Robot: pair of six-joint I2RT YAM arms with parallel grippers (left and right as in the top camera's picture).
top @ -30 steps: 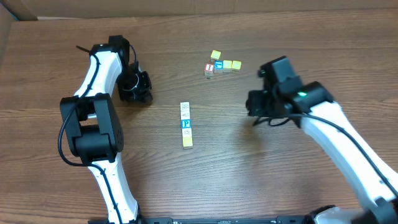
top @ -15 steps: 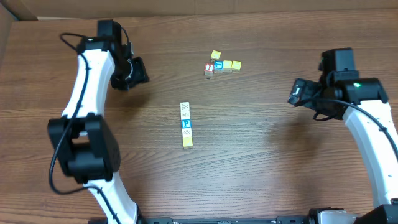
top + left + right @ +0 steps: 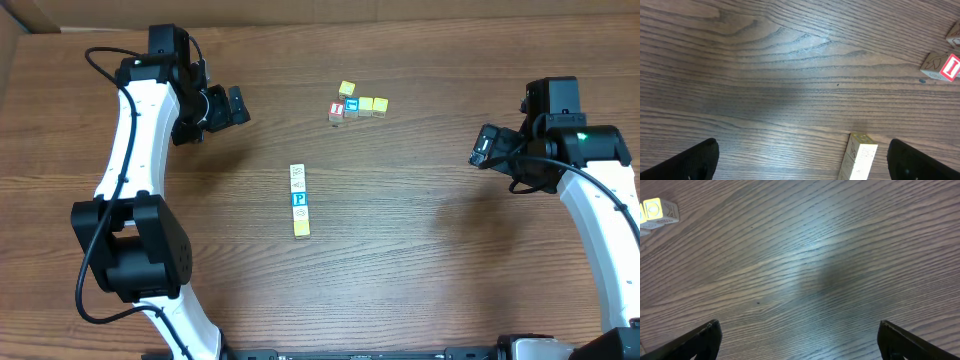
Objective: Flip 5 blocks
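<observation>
Left hand (image 3: 228, 106), spread wide and empty, hangs nearer than the equally open, empty right hand (image 3: 486, 148) to the row of five blocks (image 3: 299, 200) lying mid-way across the bench (image 3: 420, 270), its long axis running near-to-far.

Left fingers (image 3: 695, 164) spread wide, right fingers (image 3: 700, 344) spread wide, both empty
</observation>
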